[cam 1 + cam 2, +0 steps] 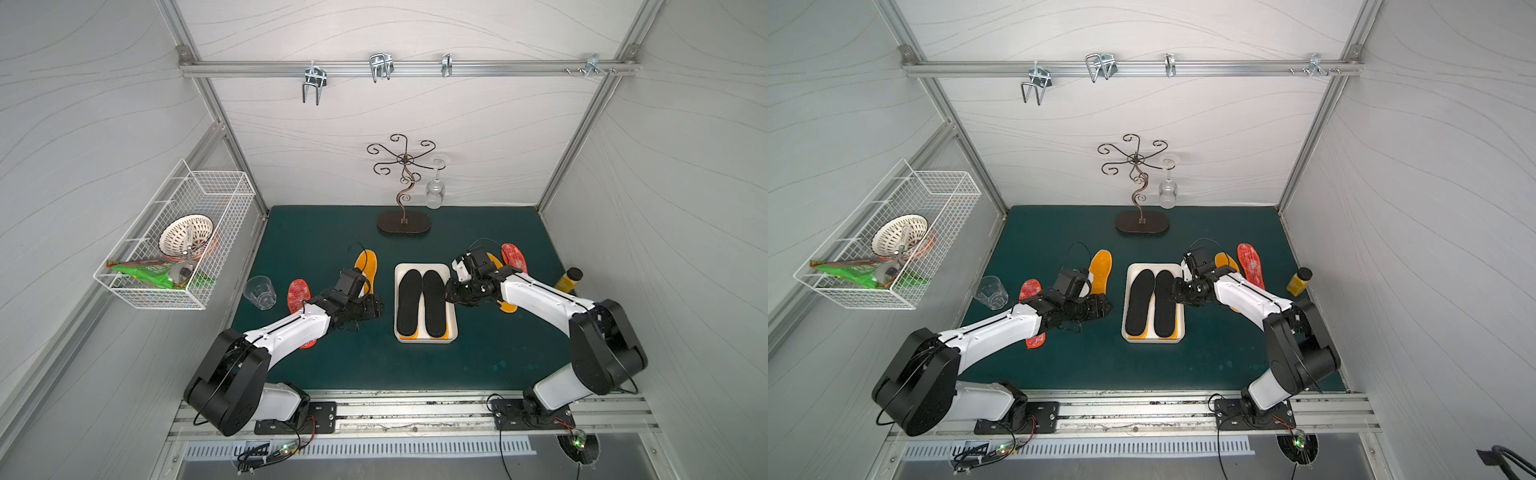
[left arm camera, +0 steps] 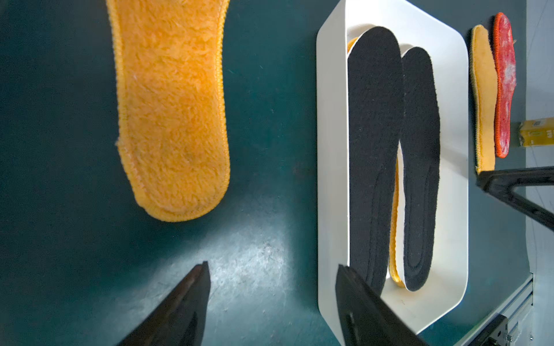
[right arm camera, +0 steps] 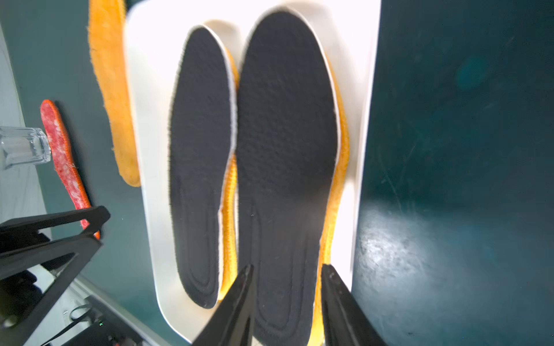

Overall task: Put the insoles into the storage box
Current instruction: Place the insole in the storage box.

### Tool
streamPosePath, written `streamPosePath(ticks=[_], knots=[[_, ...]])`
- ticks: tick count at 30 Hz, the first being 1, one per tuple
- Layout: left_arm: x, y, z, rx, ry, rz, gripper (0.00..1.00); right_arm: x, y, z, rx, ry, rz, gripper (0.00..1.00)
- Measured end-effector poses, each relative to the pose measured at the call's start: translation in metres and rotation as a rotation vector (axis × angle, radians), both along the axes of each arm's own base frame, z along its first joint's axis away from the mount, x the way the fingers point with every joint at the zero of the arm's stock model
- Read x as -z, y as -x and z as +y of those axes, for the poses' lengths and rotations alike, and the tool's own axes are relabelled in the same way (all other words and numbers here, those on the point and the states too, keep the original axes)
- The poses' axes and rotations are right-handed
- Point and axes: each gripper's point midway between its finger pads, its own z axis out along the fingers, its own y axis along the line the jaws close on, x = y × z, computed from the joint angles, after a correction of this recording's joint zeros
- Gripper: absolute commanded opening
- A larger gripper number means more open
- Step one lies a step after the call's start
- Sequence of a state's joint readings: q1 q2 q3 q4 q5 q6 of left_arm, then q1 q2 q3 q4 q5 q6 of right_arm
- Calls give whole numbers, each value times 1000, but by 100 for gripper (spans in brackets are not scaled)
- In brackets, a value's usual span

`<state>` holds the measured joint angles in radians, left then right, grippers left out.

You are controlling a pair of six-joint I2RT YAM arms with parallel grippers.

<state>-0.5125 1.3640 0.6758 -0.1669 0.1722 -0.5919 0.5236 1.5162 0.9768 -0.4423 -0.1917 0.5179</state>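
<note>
Ok, the white rounded plastic storage box (image 1: 422, 268) sits between my two end effectors. Two black felt foot-shaped insoles (image 1: 409, 303) lie side by side in it, on top of orange ones.

- **Right end effector** (image 3: 287, 266): over the box at the nearer black insole, jaws spread, pinching nothing.
- **Left end effector** (image 2: 272, 265): spread wide, empty, over the green desk (image 1: 374, 365).

The fuzzy orange insole (image 2: 171, 104) lies just ahead of the left end effector, off the finger away from the box. Its long axis is parallel to the box's. The left arm is nearer, so I'd grab that next.

The red speckled insole (image 1: 298, 293) is partly under the left arm. A second orange insole (image 2: 484, 90) and a second red insole (image 1: 514, 257) lie behind the right end effector.
</note>
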Motion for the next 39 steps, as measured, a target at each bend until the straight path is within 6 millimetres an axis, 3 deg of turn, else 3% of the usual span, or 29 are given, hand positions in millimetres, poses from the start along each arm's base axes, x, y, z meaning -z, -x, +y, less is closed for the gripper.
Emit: streamPosePath(ticks=[4,8,12,17,30,39], knots=[[-2,0,-2,5,2,-3,71,-32,1,16,-84,34,-109,0],[-4,-2,-3,1,4,-11,71,-33,15,41,-195,79,-150,0],[-4,-3,-2,-5,1,-12,71,-6,31,61,-286,167,-128,0],[-4,-4,-1,-12,-8,-16,71,20,40,72,-332,254,-101,0],[-10,-5,2,-21,-11,-42,71,61,27,62,-306,402,-79,0],[-9,-5,2,-21,-12,-41,72,61,21,52,-283,458,-103,0]])
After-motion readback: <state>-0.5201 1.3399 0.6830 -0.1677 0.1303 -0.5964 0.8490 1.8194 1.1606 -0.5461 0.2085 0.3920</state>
